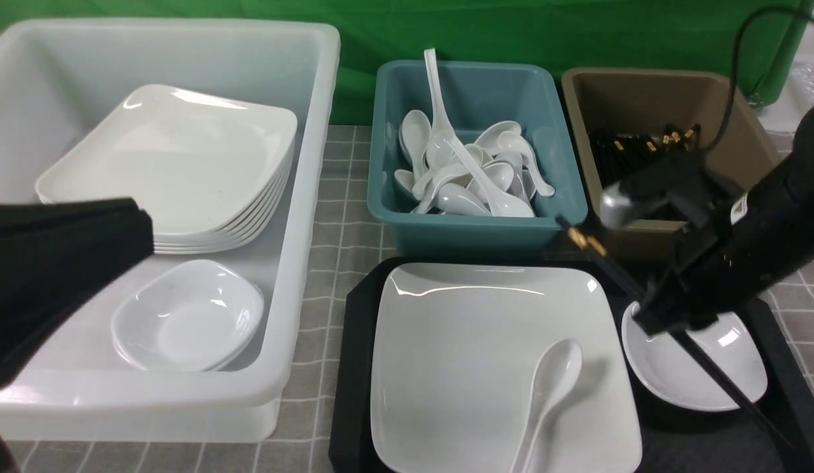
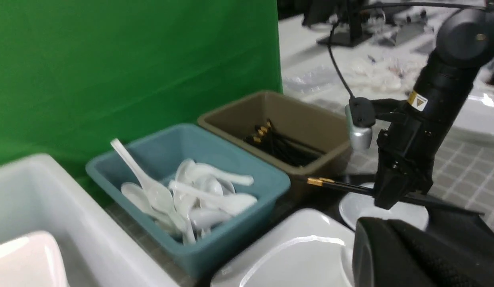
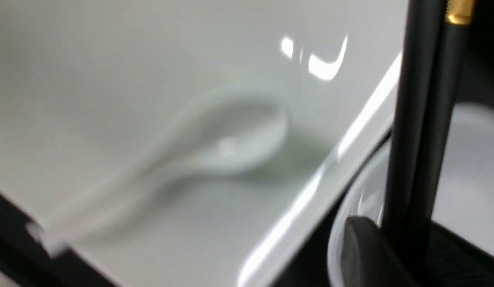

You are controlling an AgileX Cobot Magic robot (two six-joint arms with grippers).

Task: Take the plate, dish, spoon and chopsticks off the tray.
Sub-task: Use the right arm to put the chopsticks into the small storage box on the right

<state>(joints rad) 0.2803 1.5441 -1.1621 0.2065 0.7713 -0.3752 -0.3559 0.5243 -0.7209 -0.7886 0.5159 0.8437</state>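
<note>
The black tray [image 1: 353, 368] holds the large white plate [image 1: 472, 355], with the white spoon [image 1: 552, 384] lying on its right part, and the small dish [image 1: 699, 374] to the right. My right gripper [image 1: 669, 318] is shut on the black chopsticks [image 1: 587, 242] and holds them slanted over the dish, gold bands toward the brown tub. The right wrist view shows the chopsticks [image 3: 416, 119] between my fingers [image 3: 362, 255], with the plate [image 3: 111, 71], spoon [image 3: 235, 139] and dish [image 3: 474, 171] beneath. My left gripper [image 1: 144, 226] is shut and empty over the white tub.
A big white tub [image 1: 301, 197] on the left holds stacked plates [image 1: 177, 164] and dishes [image 1: 186, 315]. A teal tub [image 1: 472, 226] of spoons and a brown tub [image 1: 742, 131] of chopsticks stand behind the tray. Checked cloth covers the table.
</note>
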